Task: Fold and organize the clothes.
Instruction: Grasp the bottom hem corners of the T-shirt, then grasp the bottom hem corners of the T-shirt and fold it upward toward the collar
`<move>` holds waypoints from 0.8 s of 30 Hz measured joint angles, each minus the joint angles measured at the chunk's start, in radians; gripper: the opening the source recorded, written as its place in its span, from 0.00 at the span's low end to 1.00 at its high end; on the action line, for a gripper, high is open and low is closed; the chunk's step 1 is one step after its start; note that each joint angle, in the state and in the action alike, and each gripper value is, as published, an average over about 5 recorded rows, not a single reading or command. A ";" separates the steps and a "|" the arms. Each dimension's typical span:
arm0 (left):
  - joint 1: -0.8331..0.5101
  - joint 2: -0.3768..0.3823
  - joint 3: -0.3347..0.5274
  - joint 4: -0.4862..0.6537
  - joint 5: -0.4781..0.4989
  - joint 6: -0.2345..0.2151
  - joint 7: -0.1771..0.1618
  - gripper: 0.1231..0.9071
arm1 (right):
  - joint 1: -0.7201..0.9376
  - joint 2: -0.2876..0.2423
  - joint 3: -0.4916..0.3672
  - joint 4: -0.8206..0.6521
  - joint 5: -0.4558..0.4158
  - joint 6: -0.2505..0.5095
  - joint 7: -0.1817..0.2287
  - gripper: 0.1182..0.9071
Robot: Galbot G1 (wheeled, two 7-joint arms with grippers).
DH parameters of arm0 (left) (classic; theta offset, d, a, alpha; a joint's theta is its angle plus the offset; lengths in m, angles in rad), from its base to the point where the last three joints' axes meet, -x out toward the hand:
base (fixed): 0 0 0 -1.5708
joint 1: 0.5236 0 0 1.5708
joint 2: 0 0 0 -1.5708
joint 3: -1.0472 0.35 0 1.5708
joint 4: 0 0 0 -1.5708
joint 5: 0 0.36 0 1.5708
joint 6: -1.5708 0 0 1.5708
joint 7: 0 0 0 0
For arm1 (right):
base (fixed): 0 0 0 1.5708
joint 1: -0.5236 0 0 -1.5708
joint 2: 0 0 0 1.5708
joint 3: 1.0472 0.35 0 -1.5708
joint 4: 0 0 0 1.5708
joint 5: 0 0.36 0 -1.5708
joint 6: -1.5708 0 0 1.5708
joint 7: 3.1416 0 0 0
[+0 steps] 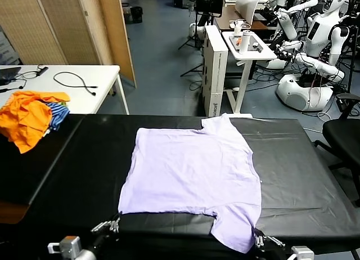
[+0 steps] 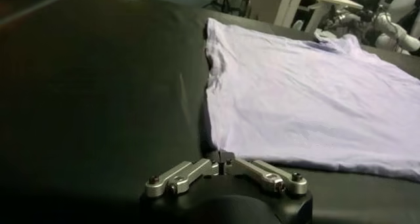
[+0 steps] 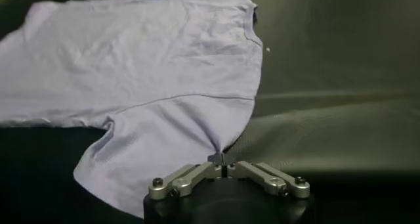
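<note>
The pale lavender T-shirt (image 1: 191,170) lies flat and sideways on the black table (image 1: 298,175), plain side up, hem to the left and sleeves to the far and near right. My left gripper (image 1: 115,223) is at the near left hem corner, fingers shut with the corner of the cloth (image 2: 226,146) at their tips (image 2: 222,161). My right gripper (image 1: 260,236) is at the near sleeve (image 1: 236,232) by the table's front edge. It is shut on the sleeve's edge, and the fabric (image 3: 164,127) puckers into its tips (image 3: 220,159).
A heap of orange and blue-striped garments (image 1: 31,116) lies at the table's far left end. Behind it stands a white table (image 1: 84,94) with cables. A black chair (image 1: 346,136) stands to the right, with a white cart (image 1: 244,46) and other robots (image 1: 315,57) behind.
</note>
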 joint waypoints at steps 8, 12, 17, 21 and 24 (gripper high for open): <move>0.076 -0.019 -0.018 -0.083 0.006 -0.021 -0.003 0.03 | 0.083 -0.036 0.030 -0.010 0.051 0.127 -0.069 0.03; 0.057 -0.039 -0.012 -0.088 -0.010 -0.048 -0.004 0.03 | 0.158 -0.063 0.023 -0.039 0.070 0.157 -0.077 0.03; -0.015 -0.055 -0.004 -0.066 -0.032 -0.065 -0.005 0.03 | 0.262 -0.088 -0.007 -0.102 0.076 0.172 -0.064 0.03; -0.095 -0.055 0.012 -0.033 -0.033 -0.074 0.000 0.03 | 0.346 -0.104 -0.029 -0.167 0.081 0.167 -0.048 0.03; -0.156 -0.056 0.027 0.001 -0.025 -0.080 0.002 0.03 | 0.407 -0.117 -0.043 -0.218 0.085 0.164 -0.042 0.03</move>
